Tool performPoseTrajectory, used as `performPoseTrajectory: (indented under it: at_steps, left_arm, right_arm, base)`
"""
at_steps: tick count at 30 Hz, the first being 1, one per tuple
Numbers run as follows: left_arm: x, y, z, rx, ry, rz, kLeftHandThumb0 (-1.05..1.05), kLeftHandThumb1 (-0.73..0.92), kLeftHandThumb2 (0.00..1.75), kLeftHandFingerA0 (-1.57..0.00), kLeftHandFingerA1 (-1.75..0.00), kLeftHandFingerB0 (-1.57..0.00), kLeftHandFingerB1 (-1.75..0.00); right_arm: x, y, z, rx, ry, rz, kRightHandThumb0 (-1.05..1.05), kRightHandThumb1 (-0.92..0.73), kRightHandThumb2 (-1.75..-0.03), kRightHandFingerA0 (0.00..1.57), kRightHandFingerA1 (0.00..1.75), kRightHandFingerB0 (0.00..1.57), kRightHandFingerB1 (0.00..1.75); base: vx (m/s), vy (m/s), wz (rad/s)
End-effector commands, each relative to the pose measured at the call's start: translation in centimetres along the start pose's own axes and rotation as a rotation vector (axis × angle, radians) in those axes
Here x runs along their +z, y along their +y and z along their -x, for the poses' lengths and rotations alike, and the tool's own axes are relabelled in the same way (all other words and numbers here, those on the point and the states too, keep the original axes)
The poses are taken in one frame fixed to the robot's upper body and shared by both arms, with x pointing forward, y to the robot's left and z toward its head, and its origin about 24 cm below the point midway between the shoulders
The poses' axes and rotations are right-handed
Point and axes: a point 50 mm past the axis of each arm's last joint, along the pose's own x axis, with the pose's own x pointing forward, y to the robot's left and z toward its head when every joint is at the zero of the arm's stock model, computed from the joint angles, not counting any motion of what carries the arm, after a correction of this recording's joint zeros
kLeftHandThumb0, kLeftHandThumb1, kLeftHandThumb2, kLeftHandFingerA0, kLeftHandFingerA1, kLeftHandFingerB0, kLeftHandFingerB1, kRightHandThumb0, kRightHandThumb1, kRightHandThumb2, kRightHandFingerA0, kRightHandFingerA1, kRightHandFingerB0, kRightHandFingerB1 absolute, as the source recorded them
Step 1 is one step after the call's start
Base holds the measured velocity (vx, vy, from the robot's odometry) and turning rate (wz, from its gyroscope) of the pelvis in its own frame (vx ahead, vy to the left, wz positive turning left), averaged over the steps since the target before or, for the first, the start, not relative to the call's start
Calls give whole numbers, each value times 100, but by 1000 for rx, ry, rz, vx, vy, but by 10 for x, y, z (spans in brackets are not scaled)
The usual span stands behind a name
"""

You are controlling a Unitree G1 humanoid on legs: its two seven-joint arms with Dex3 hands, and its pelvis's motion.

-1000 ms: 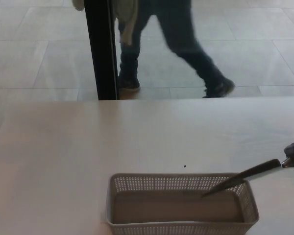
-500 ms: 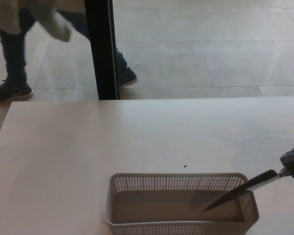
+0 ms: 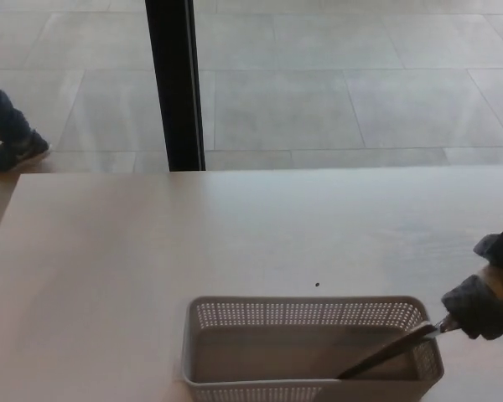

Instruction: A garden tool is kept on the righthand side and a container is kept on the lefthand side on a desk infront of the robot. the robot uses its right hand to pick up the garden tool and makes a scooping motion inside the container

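The right hand [image 3: 484, 303] comes in at the picture's right edge, its black fingers [image 3: 476, 306] clenched round the wooden handle of the garden tool [image 3: 391, 351], a narrow dark-bladed trowel; the left hand is not in view. The blade slants down over the right rim of the perforated basket [image 3: 310, 313], which sits near the front of the pale desk [image 3: 235, 234], and its tip rests low inside, near the basket floor and right of centre. The scoop looks to be in progress, and the likeliest trouble is the basket itself: it appears to be light plastic and nothing steadies it, so a blade dragged along the floor or pressed against the near wall could push it along the desk or tip it toward the front edge. The shaft also passes close over the right corner of the rim, and lifting the tool at a shallow angle could hook that rim and lift the basket with it. The grip is taken near the front of the handle, but a snag at the tip could still twist the tool in the hand. A person's shoe [image 3: 15, 152] on the tiled floor beyond the black post [image 3: 174, 84] is well apart from the work
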Motion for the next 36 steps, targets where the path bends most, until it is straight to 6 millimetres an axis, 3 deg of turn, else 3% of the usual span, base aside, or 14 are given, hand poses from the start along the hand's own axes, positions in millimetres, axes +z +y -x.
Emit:
performPoseTrajectory:
  at_steps: [1, 6, 7, 9, 19, 20, 25, 28, 32, 33, 36]
  left_arm:
    - [-1, 5, 1, 17, 11, -5, -53, 65, 59, -73, -69, -64, -55]
    - [1, 6, 1, 16, 5, 8, -53, 65, 59, -72, -70, -62, -56]
    - [1, 6, 0, 18, 5, 6, -53, 65, 59, -72, -69, -62, -55]
    - [2, 6, 0, 17, 4, -6, -53, 65, 59, -71, -66, -59, -52]
    - [2, 3, 0, 12, 7, -3, -54, 64, 59, -73, -64, -61, -51]
    - [2, 2, 0, 15, 14, -9, -54, 64, 59, -74, -63, -61, -50]
    - [9, 4, -1, 3, -6, -10, -53, 65, 59, -70, -66, -62, -54]
    - [11, 4, -1, 2, -17, -7, -54, 65, 59, -68, -70, -61, -54]
    - [13, 4, -1, -4, -32, 1, -54, 65, 59, -70, -71, -61, -55]
    - [13, 4, -1, -6, -30, 2, -53, 66, 60, -68, -67, -59, -53]
    - [11, 3, -1, -7, -23, -13, -54, 65, 59, -72, -67, -62, -54]
  right_arm:
    - [18, 4, -5, 104, -57, 19, -38, -60, -58, 92, 159, 85, 69]
    - [37, 4, -17, 42, -114, -43, -38, -58, -57, 95, 158, 87, 65]
    - [41, 5, -19, 43, -119, -61, -38, -61, -58, 91, 171, 84, 67]
    - [51, 6, -25, 44, -128, -89, -41, -61, -61, 87, 174, 84, 70]
    - [79, 13, -37, 16, -133, -128, -38, -60, -61, 91, 175, 84, 85]
    - [86, 14, -43, 28, -119, -150, -38, -61, -60, 88, 173, 84, 79]
    - [96, 16, -57, 67, -80, -145, -39, -60, -58, 90, 167, 85, 70]
    - [99, 14, -63, 73, -83, -142, -37, -59, -62, 86, 165, 84, 78]
    - [101, 15, -69, 67, -98, -135, -38, -61, -58, 88, 161, 85, 73]
    - [101, 16, -69, 62, -100, -139, -39, -59, -60, 87, 171, 86, 69]
    - [98, 23, -70, 31, -74, -114, -40, -61, -61, 89, 175, 84, 74]
  base:
    - [0, 0, 0]
    - [0, 0, 0]
    - [0, 0, 0]
    - [0, 0, 0]
    - [0, 0, 0]
    - [0, 0, 0]
    - [0, 0, 0]
    - [0, 0, 0]
    - [0, 0, 0]
    - [0, 0, 0]
    - [0, 0, 0]
